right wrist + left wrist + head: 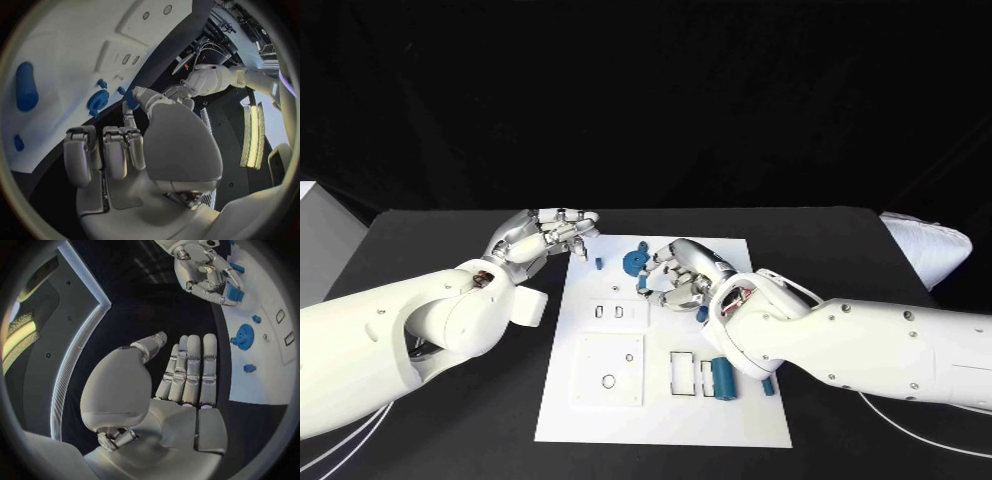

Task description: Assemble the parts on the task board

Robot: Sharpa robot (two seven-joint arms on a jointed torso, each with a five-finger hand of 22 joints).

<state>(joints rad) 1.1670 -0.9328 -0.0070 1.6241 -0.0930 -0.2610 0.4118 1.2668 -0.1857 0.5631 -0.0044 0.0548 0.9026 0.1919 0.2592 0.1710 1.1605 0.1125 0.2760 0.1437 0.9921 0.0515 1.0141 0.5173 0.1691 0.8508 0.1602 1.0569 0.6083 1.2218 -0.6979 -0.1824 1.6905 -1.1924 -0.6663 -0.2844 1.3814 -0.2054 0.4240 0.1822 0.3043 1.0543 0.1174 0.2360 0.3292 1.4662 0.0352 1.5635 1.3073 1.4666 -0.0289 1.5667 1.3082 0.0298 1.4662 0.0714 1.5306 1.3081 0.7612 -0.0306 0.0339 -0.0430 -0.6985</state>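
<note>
The white task board lies in the middle of the black table. My right hand hovers over the board's far part and pinches a small blue part in curled fingers; the same blue part shows at its fingertips. Just beside that hand a round blue part sits on the board. A small blue peg stands near the far left edge. A blue cylinder lies near my right forearm. My left hand holds nothing, fingers straight, off the board's far left corner.
The board carries a white square block, two small slots and a rectangular slot. A white bundle lies at the table's right edge. A pale box stands at the left.
</note>
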